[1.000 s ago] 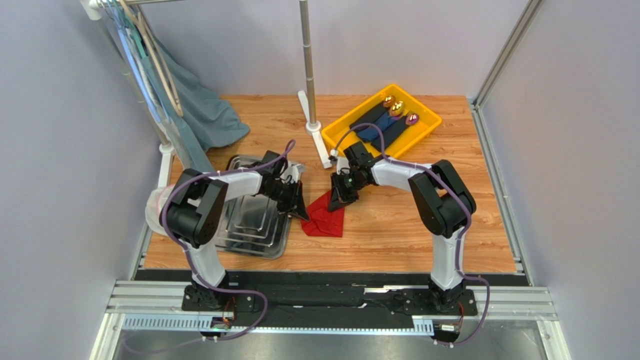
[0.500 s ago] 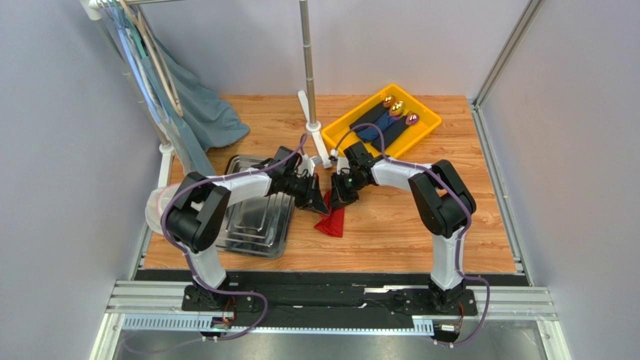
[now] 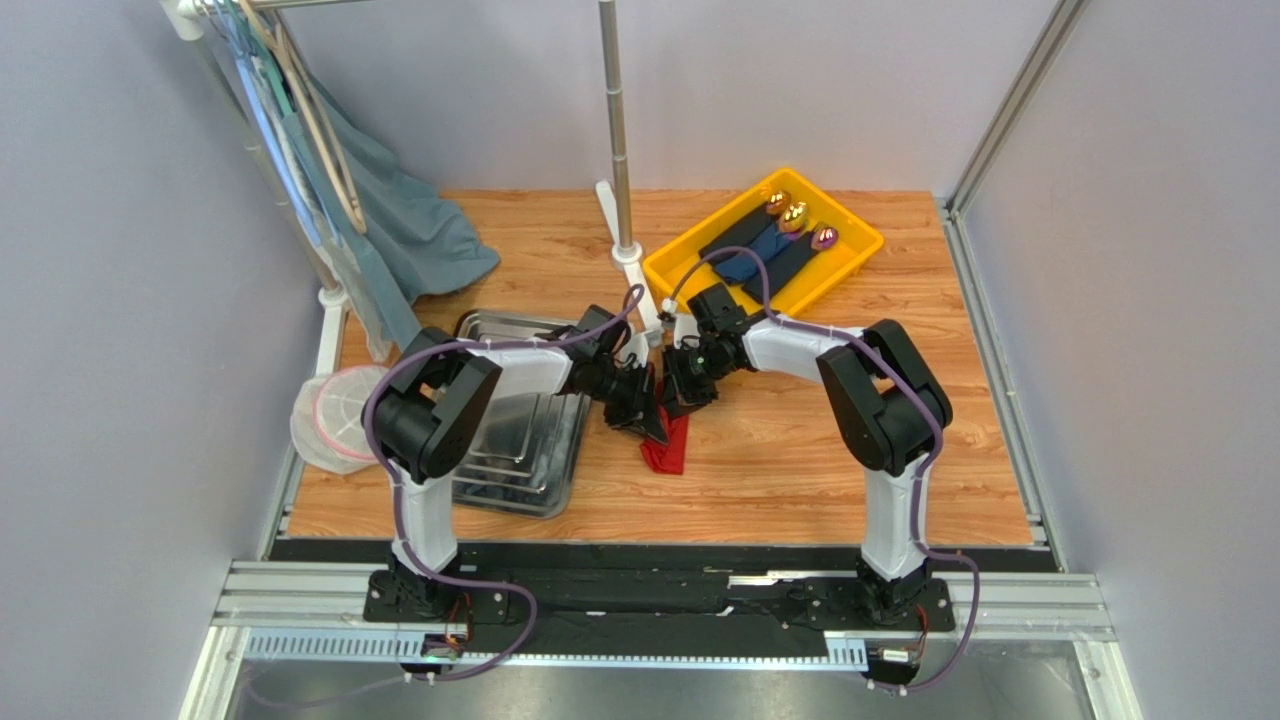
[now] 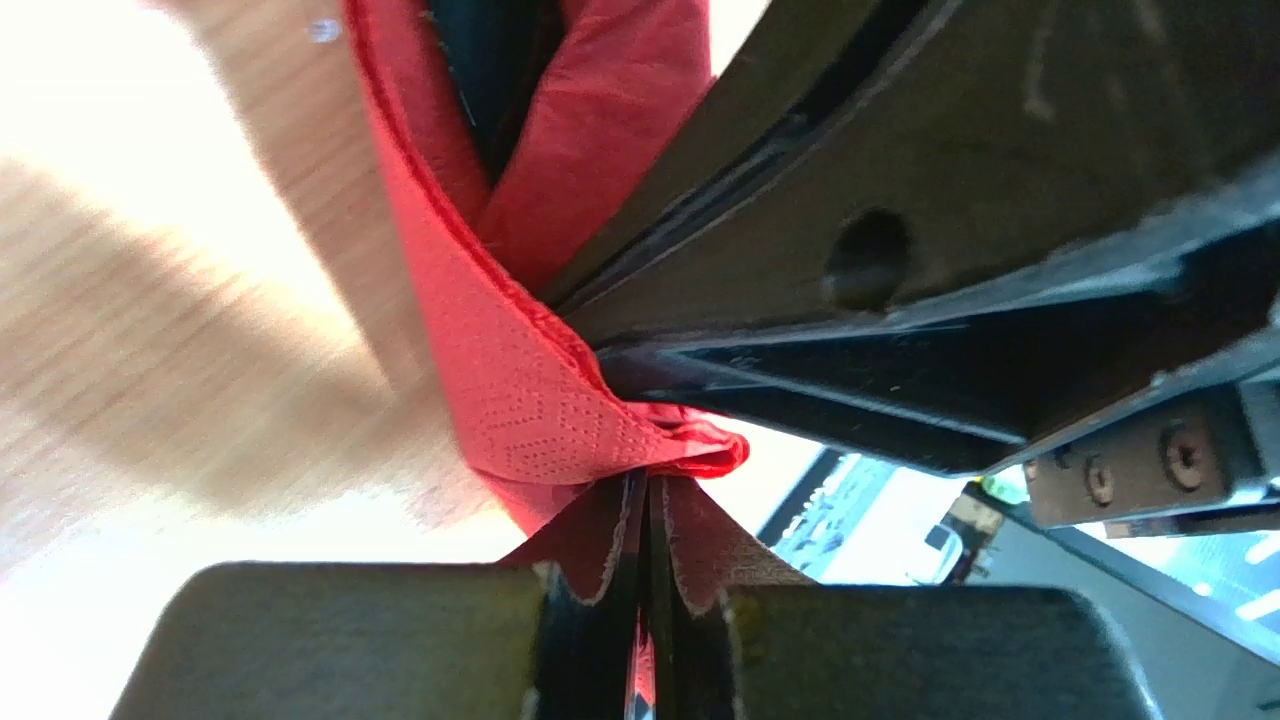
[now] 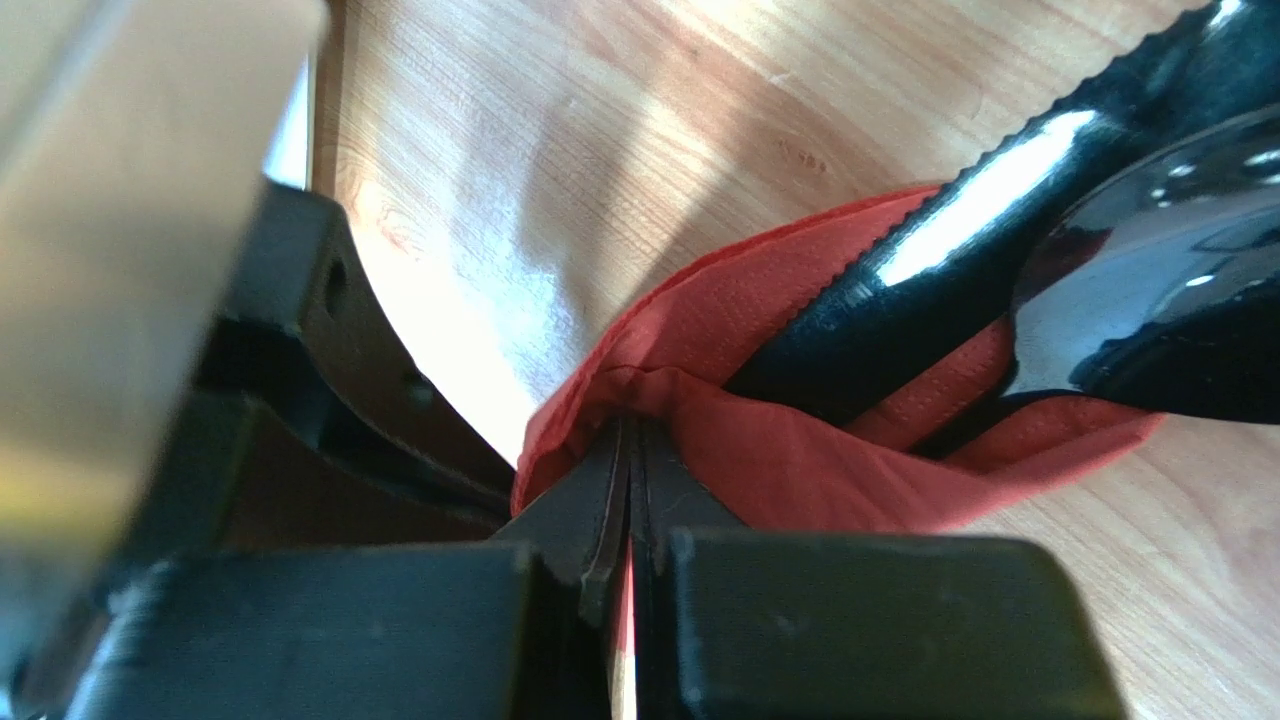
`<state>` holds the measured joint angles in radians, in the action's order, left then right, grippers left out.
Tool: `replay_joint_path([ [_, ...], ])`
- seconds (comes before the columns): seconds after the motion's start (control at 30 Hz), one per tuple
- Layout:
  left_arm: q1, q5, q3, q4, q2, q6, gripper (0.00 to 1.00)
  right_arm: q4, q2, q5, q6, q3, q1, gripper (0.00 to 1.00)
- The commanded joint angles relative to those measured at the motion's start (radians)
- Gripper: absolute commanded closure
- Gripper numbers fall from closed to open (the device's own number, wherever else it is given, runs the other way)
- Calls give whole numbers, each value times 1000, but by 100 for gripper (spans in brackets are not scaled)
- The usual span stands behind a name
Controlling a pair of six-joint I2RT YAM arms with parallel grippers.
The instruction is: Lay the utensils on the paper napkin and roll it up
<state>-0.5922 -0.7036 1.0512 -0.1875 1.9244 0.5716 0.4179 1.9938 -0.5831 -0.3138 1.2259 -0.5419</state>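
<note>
Since a second ago the left gripper [image 3: 639, 405] has swung off the steel tray [image 3: 504, 465] to meet the right gripper [image 3: 685, 393], and the red paper napkin [image 3: 666, 447], just right of the tray, has folded narrow.

Left wrist: its jaws pinch a napkin edge.

Right wrist: those jaws are likewise clamped on red paper, with the black knife [image 5: 962, 210] and spoon [image 5: 1157, 315] cradled inside.

Rolling looks under way. The next move probably calls for turning the fold over them without either pinch slipping.

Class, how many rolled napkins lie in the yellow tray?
3, side by side in the yellow tray: far roll, middle roll, near roll. None looks hidden.
</note>
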Motion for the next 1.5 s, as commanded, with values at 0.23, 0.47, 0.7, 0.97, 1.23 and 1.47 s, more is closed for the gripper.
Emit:
replay_joint_path([
  [0.23,66,174,-8,-115,21,-122,100,62,-82,26,10,44,55,95],
  [0.47,66,168,-3,-119,33,-110,100,47,-184,-72,-70,18,126,93],
  [0.7,66,167,-2,-116,36,-111,100,55,-179,-31,-57,-28,122,95],
  [0.97,66,167,12,-118,42,-113,100,6,-119,-12,-70,-40,105,96],
  [1.23,66,164,13,-118,36,-119,100,-30,-55,28,-61,-51,91,98],
  [1.47,63,151,27,-122,15,-131,100,-44,-18,61,-61,-69,89,99],
])
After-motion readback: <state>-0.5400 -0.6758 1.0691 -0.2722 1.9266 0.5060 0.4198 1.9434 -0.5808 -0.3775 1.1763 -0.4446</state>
